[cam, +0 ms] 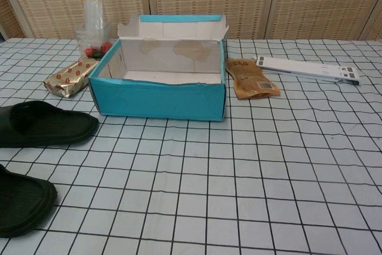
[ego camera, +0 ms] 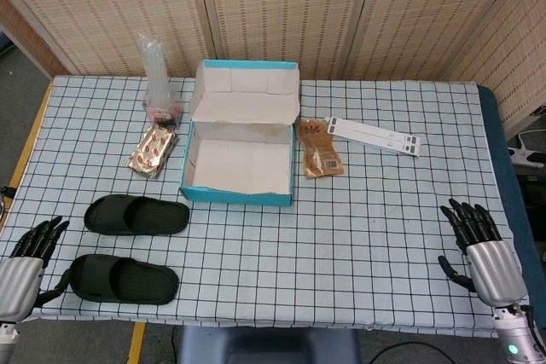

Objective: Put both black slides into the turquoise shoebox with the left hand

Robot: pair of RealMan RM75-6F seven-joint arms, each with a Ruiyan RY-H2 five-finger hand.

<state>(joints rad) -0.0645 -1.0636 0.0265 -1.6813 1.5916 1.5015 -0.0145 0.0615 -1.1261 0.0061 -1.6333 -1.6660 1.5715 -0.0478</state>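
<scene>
Two black slides lie on the checked tablecloth at the front left: the farther one (ego camera: 136, 215) (cam: 45, 124) and the nearer one (ego camera: 122, 279) (cam: 21, 202). The turquoise shoebox (ego camera: 239, 142) (cam: 161, 97) stands open behind them with its lid flap up and a white inside holding nothing. My left hand (ego camera: 30, 262) hovers over the table's front left corner, fingers spread, just left of the nearer slide and holding nothing. My right hand (ego camera: 479, 246) hovers open over the front right corner. The chest view shows neither hand.
A brown pouch (ego camera: 317, 149) (cam: 252, 77) and a white strip (ego camera: 375, 135) (cam: 307, 68) lie right of the box. A gold-red packet (ego camera: 153, 151) (cam: 70, 77) and a clear plastic bag of items (ego camera: 159, 87) (cam: 94, 28) sit to its left. Folding screens stand behind.
</scene>
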